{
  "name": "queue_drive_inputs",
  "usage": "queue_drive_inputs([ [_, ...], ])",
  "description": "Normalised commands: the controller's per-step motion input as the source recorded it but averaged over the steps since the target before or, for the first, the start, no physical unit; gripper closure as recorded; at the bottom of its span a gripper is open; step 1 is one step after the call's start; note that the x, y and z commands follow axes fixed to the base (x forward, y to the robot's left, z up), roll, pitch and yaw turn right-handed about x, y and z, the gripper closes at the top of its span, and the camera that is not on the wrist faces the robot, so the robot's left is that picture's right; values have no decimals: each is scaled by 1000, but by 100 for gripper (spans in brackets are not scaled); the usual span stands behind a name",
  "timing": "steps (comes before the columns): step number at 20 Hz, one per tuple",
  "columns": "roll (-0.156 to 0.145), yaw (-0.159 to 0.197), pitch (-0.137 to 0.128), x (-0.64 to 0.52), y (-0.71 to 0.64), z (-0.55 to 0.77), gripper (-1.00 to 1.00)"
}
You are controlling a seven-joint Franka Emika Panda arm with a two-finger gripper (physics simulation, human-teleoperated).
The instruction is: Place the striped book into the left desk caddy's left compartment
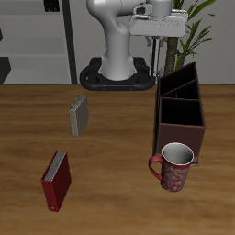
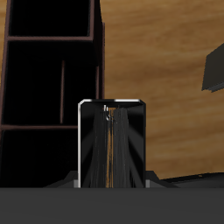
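My gripper [image 1: 158,53] hangs high at the table's back, shut on the striped book [image 1: 160,66]. The book hangs upright and edge-on under the fingers. In the wrist view the striped book [image 2: 109,144] shows dark with pale stripes and a light rim, held by the gripper [image 2: 110,180]. The left desk caddy [image 1: 182,128] is a dark maroon-brown open box with inner dividers. The book is above the caddy's far end, over its long side wall [image 2: 98,52]. The compartments below are dark and look empty.
A red patterned mug [image 1: 173,167] stands just in front of the caddy. A small grey book [image 1: 79,115] lies mid-table and also shows in the wrist view [image 2: 214,70]. A thick red book [image 1: 56,180] lies near the front edge. A plant stands behind the caddy.
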Motion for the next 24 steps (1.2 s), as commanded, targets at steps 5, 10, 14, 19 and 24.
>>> queue_drive_inputs([
  [5, 10, -18, -5, -104, 202, -112, 100],
  [10, 41, -15, 21, -164, 240, -38, 100],
  [14, 44, 11, -12, -171, 185, -4, 100],
  [19, 41, -8, 10, -15, 269, -54, 100],
  [24, 45, 2, 9, -5, 228, -51, 100],
])
